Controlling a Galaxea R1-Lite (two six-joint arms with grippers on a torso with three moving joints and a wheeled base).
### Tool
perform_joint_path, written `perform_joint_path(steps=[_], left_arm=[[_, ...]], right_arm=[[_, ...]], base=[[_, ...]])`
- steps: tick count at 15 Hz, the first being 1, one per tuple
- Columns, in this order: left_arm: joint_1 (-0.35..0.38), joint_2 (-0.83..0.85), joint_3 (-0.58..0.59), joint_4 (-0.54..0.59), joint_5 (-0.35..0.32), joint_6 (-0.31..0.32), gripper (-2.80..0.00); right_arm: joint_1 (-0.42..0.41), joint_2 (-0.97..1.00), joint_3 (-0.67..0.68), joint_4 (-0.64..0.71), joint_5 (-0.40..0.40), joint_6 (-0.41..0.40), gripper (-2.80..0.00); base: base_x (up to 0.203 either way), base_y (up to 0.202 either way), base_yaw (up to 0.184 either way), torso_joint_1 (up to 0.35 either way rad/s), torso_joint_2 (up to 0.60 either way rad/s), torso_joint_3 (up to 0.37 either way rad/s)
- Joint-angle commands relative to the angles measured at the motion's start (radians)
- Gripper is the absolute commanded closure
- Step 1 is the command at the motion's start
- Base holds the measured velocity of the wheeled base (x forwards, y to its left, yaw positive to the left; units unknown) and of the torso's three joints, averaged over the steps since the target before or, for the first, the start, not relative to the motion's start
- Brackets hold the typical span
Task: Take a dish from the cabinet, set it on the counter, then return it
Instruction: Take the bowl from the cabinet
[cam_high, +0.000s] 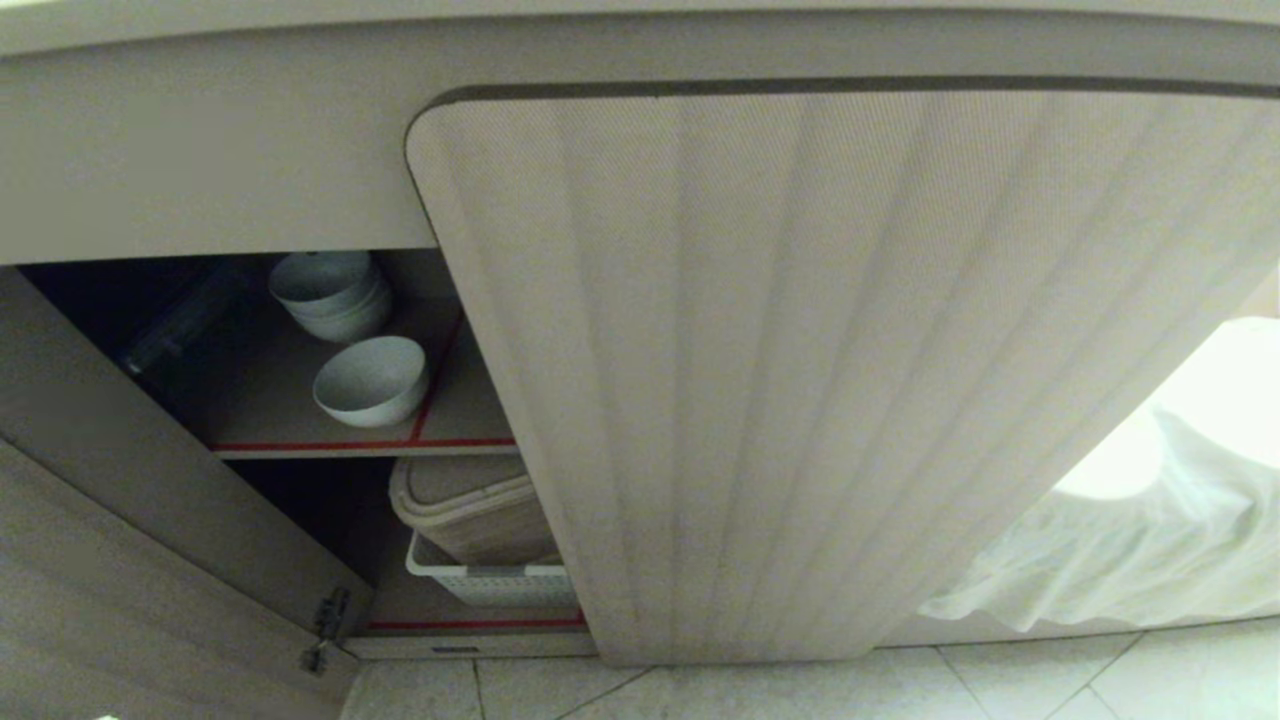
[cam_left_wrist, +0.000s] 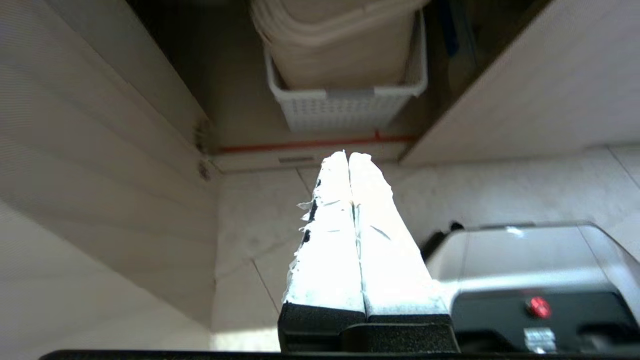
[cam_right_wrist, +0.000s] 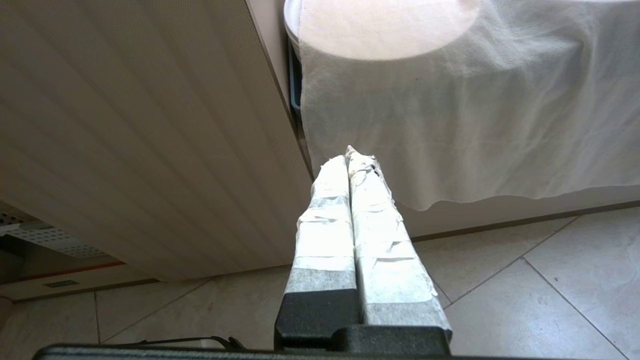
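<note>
Straight ahead of the left gripper (cam_left_wrist: 348, 156), whose taped fingers are pressed together on nothing, sits a white perforated basket (cam_left_wrist: 345, 107) on the bottom shelf of the cabinet (cam_high: 200, 180), behind the shelf's red edge. Above that gripper's level, on the upper shelf, the dish (cam_high: 371, 380) lies tilted near the red-edged front, just in front of a stack of white bowls (cam_high: 330, 293). Only the left fluted door stands swung out, beside this gripper. Off to the other side, the right gripper (cam_right_wrist: 348, 156) hangs low over the tiled floor (cam_right_wrist: 525, 285), fingers also squeezed shut and empty, pointing at a draped white cloth (cam_right_wrist: 450, 125) beyond the right door (cam_high: 800, 380).
</note>
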Motion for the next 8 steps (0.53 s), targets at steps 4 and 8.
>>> perform_joint_path(steps=[4,8], left_arm=[[-0.002,0.199,-0.032,-0.008,-0.026,-0.058,0.00],[-0.002,0.331,-0.064,-0.013,-0.029,-0.119,0.00]], right_arm=[[0.000,0.001,0.000,0.000,0.000,0.001,0.00],[0.000,0.001,0.000,0.000,0.000,0.001,0.00]], base=[[0.000,0.000,0.000,0.000,0.00,0.000],[0.000,0.000,0.000,0.000,0.00,0.000]])
